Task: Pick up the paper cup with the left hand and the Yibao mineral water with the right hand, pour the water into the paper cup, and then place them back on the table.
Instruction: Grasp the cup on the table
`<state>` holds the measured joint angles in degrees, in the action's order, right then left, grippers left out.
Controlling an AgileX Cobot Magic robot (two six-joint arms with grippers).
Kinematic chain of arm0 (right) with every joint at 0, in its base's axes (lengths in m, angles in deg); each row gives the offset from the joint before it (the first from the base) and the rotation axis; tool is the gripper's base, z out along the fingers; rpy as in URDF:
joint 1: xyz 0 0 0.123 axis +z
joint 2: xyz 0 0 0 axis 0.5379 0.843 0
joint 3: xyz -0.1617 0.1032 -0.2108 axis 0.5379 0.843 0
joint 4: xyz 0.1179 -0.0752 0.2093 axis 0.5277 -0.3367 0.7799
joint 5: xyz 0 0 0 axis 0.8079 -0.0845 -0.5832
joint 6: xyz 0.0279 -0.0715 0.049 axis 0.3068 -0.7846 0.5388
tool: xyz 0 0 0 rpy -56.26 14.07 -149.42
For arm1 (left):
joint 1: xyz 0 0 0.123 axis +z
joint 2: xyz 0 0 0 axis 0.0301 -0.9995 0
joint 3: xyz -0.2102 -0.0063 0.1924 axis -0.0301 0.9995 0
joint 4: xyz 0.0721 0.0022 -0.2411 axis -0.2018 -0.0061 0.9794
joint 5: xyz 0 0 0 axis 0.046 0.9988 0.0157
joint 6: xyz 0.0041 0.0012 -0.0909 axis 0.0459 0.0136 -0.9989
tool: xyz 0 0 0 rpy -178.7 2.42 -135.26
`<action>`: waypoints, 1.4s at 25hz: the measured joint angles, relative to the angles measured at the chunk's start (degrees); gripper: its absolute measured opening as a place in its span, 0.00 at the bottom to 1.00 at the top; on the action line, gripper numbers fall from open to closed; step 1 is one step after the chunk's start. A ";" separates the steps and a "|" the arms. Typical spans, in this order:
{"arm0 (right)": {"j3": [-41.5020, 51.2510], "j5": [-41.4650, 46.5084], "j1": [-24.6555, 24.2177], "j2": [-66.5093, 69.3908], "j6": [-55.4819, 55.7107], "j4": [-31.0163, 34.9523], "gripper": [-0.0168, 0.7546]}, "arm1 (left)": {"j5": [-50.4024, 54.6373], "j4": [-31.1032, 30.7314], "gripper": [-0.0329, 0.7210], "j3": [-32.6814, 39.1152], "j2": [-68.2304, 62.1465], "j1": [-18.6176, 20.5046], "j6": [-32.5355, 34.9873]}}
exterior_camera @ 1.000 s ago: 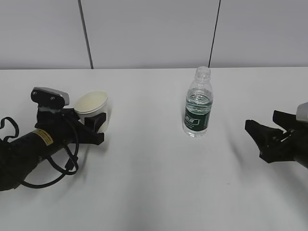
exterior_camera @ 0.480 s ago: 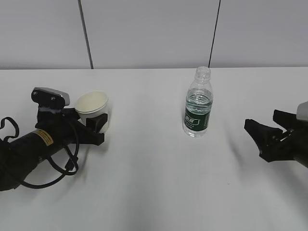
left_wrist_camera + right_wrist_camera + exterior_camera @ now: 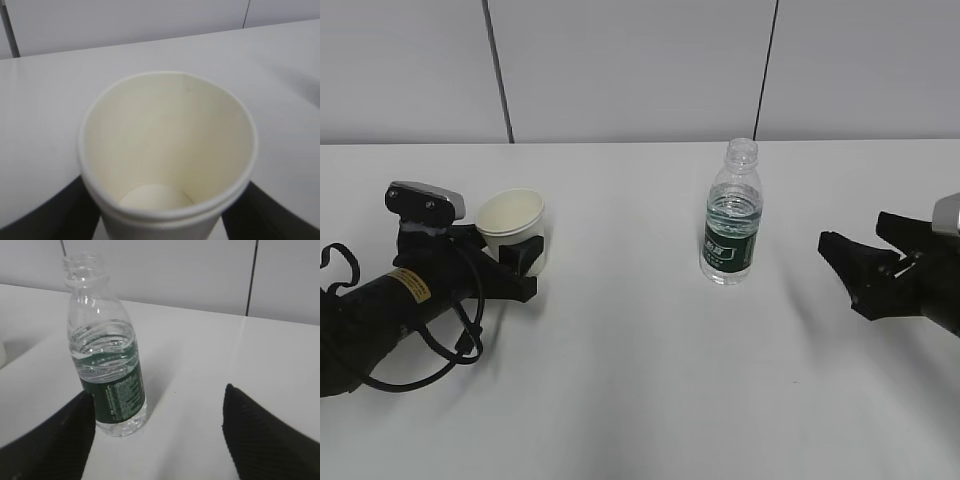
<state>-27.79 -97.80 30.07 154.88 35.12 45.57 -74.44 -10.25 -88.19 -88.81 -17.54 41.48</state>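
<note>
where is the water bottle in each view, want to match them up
Exterior view: the Yibao mineral water stands upright right of centre, apart from the right gripper.
Left wrist view: not in it; the paper cup fills the picture.
Right wrist view: the bottle stands left of centre, ahead of the open jaws.
Shared landmark: the dark wall seam behind the table, also in the right wrist view.

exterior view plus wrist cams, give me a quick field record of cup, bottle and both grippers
paper cup: upright on the table, empty, between the left gripper fingers
bottle: upright, uncapped, partly filled, standing free
left gripper: around the cup; grip not clear
right gripper: open, right of the bottle, apart from it
</note>
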 joint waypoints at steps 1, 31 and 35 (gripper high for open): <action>-0.40 0.00 0.00 0.00 0.00 -0.83 0.78 | 0.00 0.00 0.63 0.00 0.00 0.00 0.00; -12.52 -0.03 1.78 13.14 5.94 -10.88 0.83 | 0.05 -0.04 0.63 0.00 0.00 0.00 0.00; -14.18 -0.03 1.78 13.23 6.04 -11.61 0.86 | 0.05 -0.04 0.63 0.00 0.00 0.00 0.00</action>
<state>-41.97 -97.83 31.85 168.12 41.16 33.97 -74.39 -10.30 -88.19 -88.81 -17.54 41.48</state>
